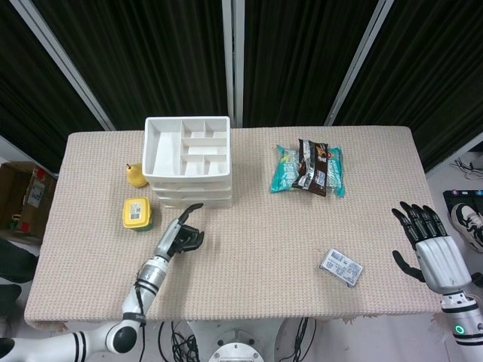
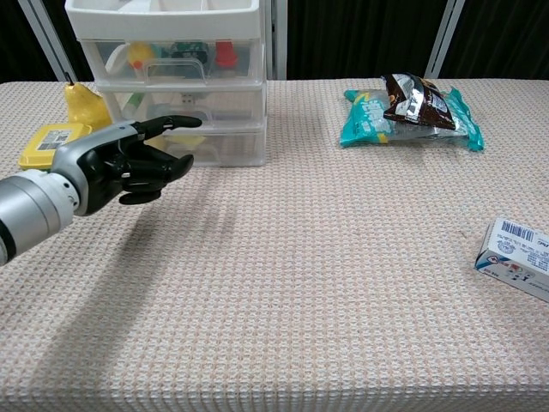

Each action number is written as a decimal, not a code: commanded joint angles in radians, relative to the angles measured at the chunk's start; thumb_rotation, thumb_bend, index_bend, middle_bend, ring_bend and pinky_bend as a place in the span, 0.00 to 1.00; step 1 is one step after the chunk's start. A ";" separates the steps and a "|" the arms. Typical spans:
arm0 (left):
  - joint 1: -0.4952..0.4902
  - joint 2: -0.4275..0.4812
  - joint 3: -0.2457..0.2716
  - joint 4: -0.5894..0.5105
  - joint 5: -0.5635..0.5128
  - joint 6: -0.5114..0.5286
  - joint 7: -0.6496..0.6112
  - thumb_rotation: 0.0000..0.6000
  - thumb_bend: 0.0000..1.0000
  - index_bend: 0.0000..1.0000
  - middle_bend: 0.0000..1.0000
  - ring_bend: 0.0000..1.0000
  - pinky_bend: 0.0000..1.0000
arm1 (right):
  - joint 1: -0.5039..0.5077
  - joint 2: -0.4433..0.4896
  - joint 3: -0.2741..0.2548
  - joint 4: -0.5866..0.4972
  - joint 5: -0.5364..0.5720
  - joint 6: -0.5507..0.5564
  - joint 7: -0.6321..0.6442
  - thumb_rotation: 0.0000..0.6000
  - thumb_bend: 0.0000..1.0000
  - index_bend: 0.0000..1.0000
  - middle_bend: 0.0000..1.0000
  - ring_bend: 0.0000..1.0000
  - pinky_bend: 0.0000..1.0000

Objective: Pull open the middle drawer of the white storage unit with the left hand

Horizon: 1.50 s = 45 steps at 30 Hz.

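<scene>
Pear [image 1: 136,175]: yellow, at the table's far left, just beside the storage unit.
Green tub [image 1: 136,213]: yellow lid on; contents hidden. Near the unit's front left corner.
Left hand [image 2: 129,160]: over the table in front of the unit, fingers loosely curled with one stretched towards the drawers; it holds nothing and touches nothing that I can make out.
Storage unit [image 1: 221,164]: white, three clear drawers stacked, all closed, with an open divided tray on top.
Top tray: compartments look bare from above.
Top drawer [image 2: 236,62]: small items in yellow, green and red; what they are is too small to tell.
Middle drawer [image 2: 232,103]: the task's thing, closed, handle partly hidden behind the extended finger; a few small pale and green items inside.
Bottom drawer [image 2: 232,146]: something yellow inside, partly hidden by the hand.
Step in hand: the approach, by my judgement; the handle is not yet gripped.
Next move calls for: fingers hooked under the middle handle rather than the bottom one, then a straight pull towards the robot; the light unit may slide along.
Snack packets [image 1: 309,169]: a teal one with a brown one lying on it, sealed, towards the far right.
Small box [image 1: 341,267]: white and blue, closed, near the front right.
Right hand [image 1: 433,247]: at the table's right edge, fingers spread, empty.
</scene>
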 commanded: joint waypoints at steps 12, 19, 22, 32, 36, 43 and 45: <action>-0.015 -0.105 -0.066 0.116 -0.032 -0.006 -0.122 1.00 0.49 0.11 0.89 1.00 1.00 | -0.007 0.004 -0.001 -0.002 0.005 0.004 -0.003 1.00 0.28 0.00 0.00 0.00 0.00; -0.033 -0.135 -0.086 0.158 -0.033 -0.019 -0.144 1.00 0.49 0.12 0.89 1.00 1.00 | -0.011 0.007 -0.002 -0.008 0.010 0.005 -0.009 1.00 0.28 0.00 0.00 0.00 0.00; -0.038 -0.145 -0.095 0.170 -0.031 -0.026 -0.164 1.00 0.49 0.13 0.89 1.00 1.00 | -0.014 0.009 -0.001 -0.009 0.013 0.006 -0.011 1.00 0.28 0.00 0.00 0.00 0.00; -0.051 -0.164 -0.137 0.206 -0.052 -0.063 -0.244 1.00 0.49 0.23 0.89 1.00 1.00 | -0.020 0.010 -0.001 -0.009 0.018 0.009 -0.011 1.00 0.28 0.00 0.00 0.00 0.00; -0.051 -0.171 -0.147 0.215 -0.064 -0.060 -0.249 1.00 0.50 0.34 0.89 1.00 1.00 | -0.020 0.012 0.000 -0.014 0.019 0.008 -0.015 1.00 0.28 0.00 0.00 0.00 0.00; -0.032 -0.171 -0.135 0.203 -0.058 -0.042 -0.253 1.00 0.50 0.43 0.89 1.00 1.00 | -0.019 0.010 -0.001 -0.013 0.016 0.004 -0.016 1.00 0.28 0.00 0.00 0.00 0.00; -0.025 -0.169 -0.129 0.197 -0.054 -0.037 -0.255 1.00 0.50 0.43 0.89 1.00 1.00 | -0.019 0.010 -0.001 -0.015 0.014 0.004 -0.017 1.00 0.28 0.00 0.00 0.00 0.00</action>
